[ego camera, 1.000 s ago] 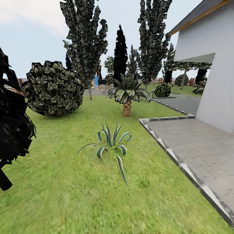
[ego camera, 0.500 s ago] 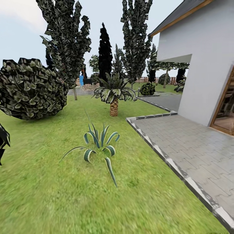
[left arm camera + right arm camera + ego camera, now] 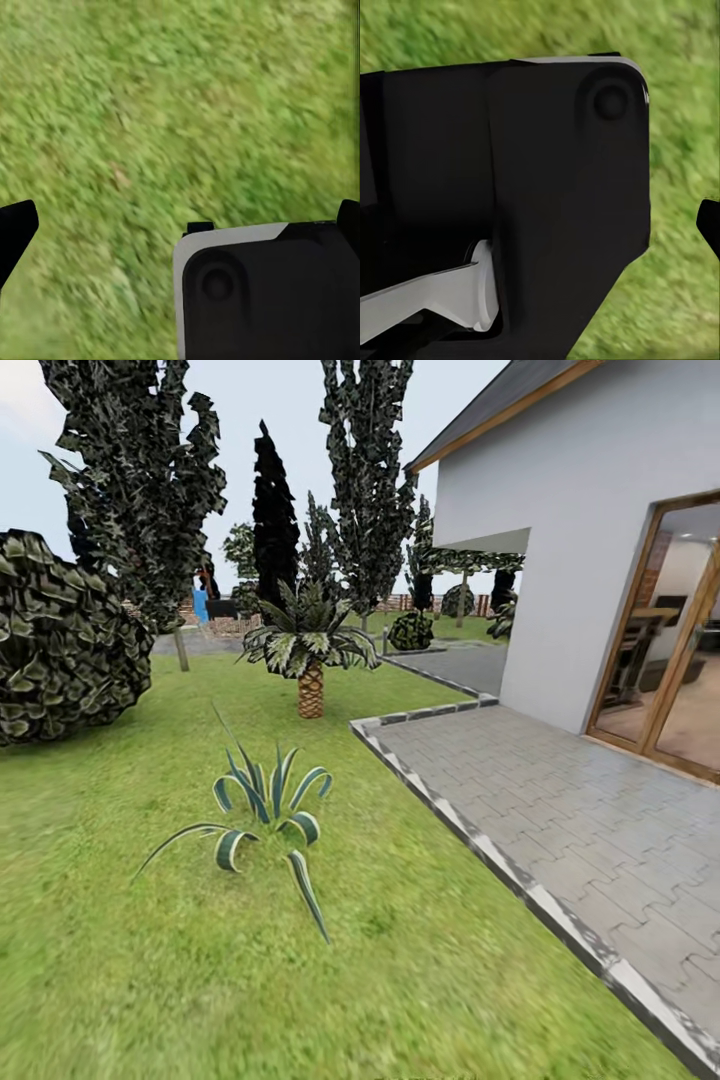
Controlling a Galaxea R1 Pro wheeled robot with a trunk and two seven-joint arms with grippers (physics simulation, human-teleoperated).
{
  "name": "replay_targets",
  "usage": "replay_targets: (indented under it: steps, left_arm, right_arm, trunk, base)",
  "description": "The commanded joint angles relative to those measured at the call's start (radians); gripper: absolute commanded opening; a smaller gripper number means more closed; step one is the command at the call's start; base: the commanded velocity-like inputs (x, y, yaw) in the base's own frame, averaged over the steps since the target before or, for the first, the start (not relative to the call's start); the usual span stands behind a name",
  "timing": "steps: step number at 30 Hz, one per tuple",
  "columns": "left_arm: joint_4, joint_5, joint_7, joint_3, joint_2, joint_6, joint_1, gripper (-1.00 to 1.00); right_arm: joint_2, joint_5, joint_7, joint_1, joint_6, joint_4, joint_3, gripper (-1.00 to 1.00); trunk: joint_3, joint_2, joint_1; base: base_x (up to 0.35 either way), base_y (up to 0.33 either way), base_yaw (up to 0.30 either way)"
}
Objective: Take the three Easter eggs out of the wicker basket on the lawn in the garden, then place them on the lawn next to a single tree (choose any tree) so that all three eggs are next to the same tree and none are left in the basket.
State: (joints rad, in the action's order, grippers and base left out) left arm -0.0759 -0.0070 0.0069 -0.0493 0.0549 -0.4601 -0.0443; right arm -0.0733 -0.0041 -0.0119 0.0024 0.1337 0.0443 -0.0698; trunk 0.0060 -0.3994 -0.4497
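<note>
The left pincer [image 3: 180, 225] is spread wide in the left wrist view. One black fingertip [image 3: 15, 232] sits at the left edge of the frame and the other at the right edge. Nothing is pinched between them, and blurred lawn [image 3: 172, 97] lies beyond. A black-and-white robot housing [image 3: 262, 300] fills the lower right of the frame. In the right wrist view the right pincer [image 3: 540, 225] shows a single black fingertip [image 3: 711, 225] at the right edge. A large black housing [image 3: 547, 187] covers the rest, so I cannot tell whether it is spread or pressed together. Grass runs along the top and down the right side. In the head view the lawn [image 3: 150, 960] takes up the lower left and centre of the frame. A striped, spiky-leaved plant [image 3: 262, 810] stands at its middle and a short palm [image 3: 308, 650] behind it. A round dark bush [image 3: 60, 640] sits at the left edge, with tall dark-leaved trees [image 3: 140, 480] across the top. Grey paving [image 3: 560, 810], edged with kerb stones [image 3: 470, 845], spreads over the lower right, and above it stands the white house [image 3: 590, 540] with its wood-framed glass door [image 3: 665, 630].
</note>
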Motion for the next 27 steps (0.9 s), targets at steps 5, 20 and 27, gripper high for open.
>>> replay_targets:
  steps: [5, 20, 27]
  left_arm:
    - [0.001, -0.001, 0.001, -0.004, 0.000, -0.003, 0.000, 1.00]
    - [0.001, -0.001, 0.001, -0.004, 0.000, -0.003, 0.000, 1.00]
    - [0.001, -0.001, 0.001, -0.004, 0.000, -0.003, 0.000, 1.00]
  right_arm:
    - [0.000, 0.000, -0.002, 0.000, 0.003, 0.000, -0.007, 1.00]
    - [0.000, 0.000, -0.002, 0.000, 0.003, 0.000, -0.007, 1.00]
    - [0.000, 0.000, -0.002, 0.000, 0.003, 0.000, -0.007, 1.00]
  trunk:
    - [-0.002, -0.001, 0.000]
    - [-0.009, -0.001, 0.000]
    - [-0.012, -0.001, 0.000]
  base:
    - [0.003, 0.000, -0.279]
    - [0.000, 0.000, -0.280]
    - [0.000, 0.000, -0.280]
